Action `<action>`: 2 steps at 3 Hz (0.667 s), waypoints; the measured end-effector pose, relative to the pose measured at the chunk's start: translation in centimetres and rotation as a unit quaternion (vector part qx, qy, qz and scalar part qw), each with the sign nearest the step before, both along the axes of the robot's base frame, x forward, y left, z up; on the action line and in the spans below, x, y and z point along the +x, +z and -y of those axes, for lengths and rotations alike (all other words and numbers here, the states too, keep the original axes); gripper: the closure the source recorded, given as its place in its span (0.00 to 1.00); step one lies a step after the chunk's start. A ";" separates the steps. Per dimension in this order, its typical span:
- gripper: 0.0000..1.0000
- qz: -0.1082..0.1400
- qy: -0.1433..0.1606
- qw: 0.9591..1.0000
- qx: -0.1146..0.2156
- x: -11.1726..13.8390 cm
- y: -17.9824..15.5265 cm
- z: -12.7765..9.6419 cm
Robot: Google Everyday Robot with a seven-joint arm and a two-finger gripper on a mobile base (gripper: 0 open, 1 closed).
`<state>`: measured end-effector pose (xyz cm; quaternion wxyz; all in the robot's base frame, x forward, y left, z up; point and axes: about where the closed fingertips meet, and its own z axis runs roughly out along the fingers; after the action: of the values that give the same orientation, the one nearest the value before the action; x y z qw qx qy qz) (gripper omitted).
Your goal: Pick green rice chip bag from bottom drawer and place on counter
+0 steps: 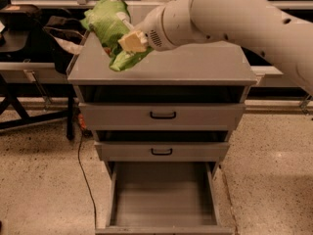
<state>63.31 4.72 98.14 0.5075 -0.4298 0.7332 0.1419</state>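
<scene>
the gripper [126,39] sits over the left rear part of the counter [195,65], the flat grey top of the drawer cabinet. it is at the end of a thick white robot arm [234,11] that reaches in from the right. its jaws are clamped on a small crumpled bright-green foil snack bag with white print, the green rice chip bag [108,23]. one cream-coloured finger pad [133,42] shows pressed against the front of the foil, and the other is hidden behind the bag.

most of the bag bulges up and to the left of the jaws, out past the counter's left rear corner. a green flap hangs just below them. its lower tip hangs in the air above the counter.

below the jaws and a little to their right are two grey upper drawers [205,115] with black handles, each pulled out a little way. well below the jaws and furthest from them, the bottom drawer [161,199], a wide shallow grey tray, is pulled right out, its flat floor and low sides in view. down to the left of the jaws a thin black cable [82,170] trails across the speckled floor [34,190]. level with the jaws on their left, a dark bag [61,31] lies on a side table.
</scene>
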 end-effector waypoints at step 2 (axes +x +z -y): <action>1.00 -0.030 -0.051 0.998 -0.032 6.4 -1.6 0.6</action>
<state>69.68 4.13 96.52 0.4779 -0.4034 0.7732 0.1048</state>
